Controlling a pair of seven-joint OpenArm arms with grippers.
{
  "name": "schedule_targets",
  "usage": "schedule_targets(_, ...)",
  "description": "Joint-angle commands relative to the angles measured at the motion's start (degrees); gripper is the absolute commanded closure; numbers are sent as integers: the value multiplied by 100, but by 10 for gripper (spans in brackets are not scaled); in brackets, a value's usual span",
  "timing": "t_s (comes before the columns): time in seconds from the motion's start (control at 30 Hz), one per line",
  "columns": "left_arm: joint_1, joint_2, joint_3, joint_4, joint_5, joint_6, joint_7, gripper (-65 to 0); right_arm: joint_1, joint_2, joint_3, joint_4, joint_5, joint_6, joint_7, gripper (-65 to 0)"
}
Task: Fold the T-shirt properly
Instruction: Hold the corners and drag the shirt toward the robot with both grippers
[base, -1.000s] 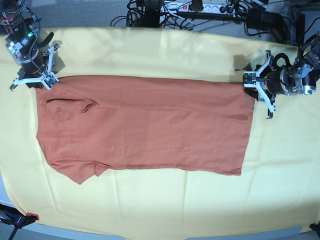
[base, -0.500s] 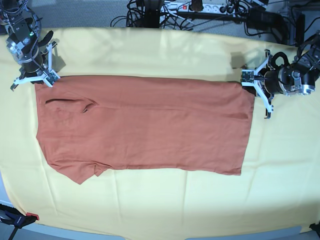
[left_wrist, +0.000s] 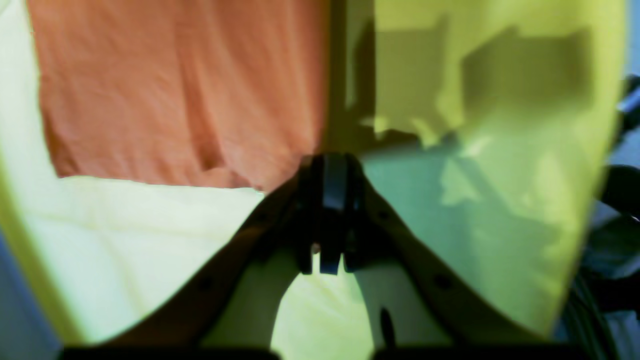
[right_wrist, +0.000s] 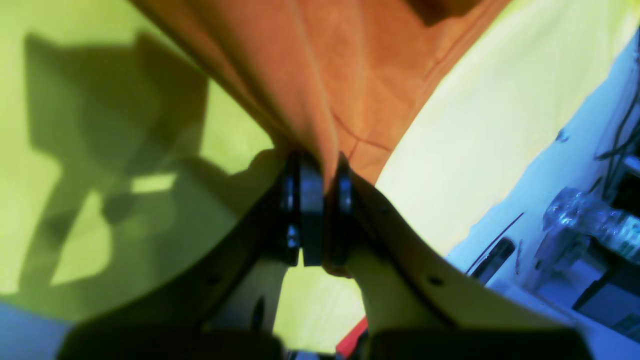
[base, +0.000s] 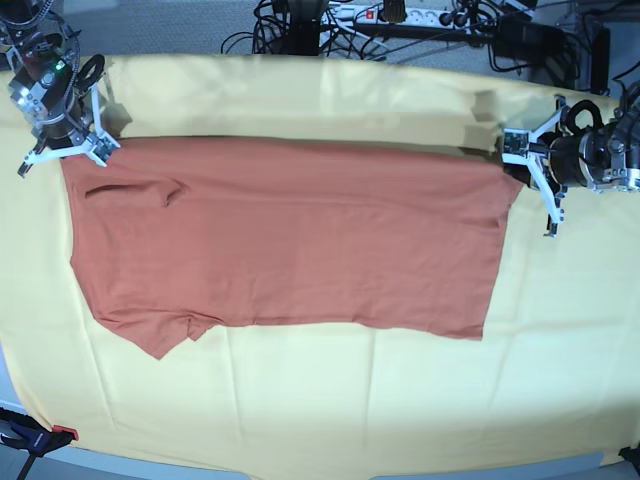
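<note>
The rust-orange T-shirt (base: 290, 240) lies spread on the yellow cloth, its sleeve end at the base view's left and its far edge raised off the cloth. My right gripper (base: 68, 152) is shut on the far left corner; in the right wrist view the fabric (right_wrist: 320, 65) runs down between the black pads (right_wrist: 305, 210). My left gripper (base: 512, 160) is at the far right corner with its jaws shut. In the left wrist view the shirt (left_wrist: 175, 90) ends right at the pads (left_wrist: 332, 200), the corner apparently pinched.
The pale yellow cloth (base: 400, 400) covers the whole table. Cables and power strips (base: 400, 25) lie beyond the back edge. A red-handled clamp (base: 30, 437) sits at the front left corner.
Both grippers have moved toward the back of the table and risen. The shirt's far edge has lifted and pulled taut between them, and the whole shirt has shifted slightly back.
</note>
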Motion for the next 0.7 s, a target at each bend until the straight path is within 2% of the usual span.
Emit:
schedule_targets(0.0,-81,-168,-52,50,-109,-6,-31,0,15,160,52,70,9,-11,-151,0)
schedule_targets(0.07,-79,-201,-52,52,-422,-6,-24,0,13,201,52,70,197,81,-256,0)
schedule_targets(0.23,-79,-341,-52,164,-612,-6,-4,0,2,269,52,70,568,278,-588,0)
schedule_targets(0.33,-61,-581,-52,319,-885,-6,0,0,-238,483,55,155,592,341,-601,0)
schedule_targets(0.5,-39,-905,-52,603,-1174,-6,68,0,-887,850,55,616,588,275,-636,0)
schedule_targets(0.67,448,-1180,-52,903,-1285,-6,306,0,-1325,894,55,824,566,291,-640,0)
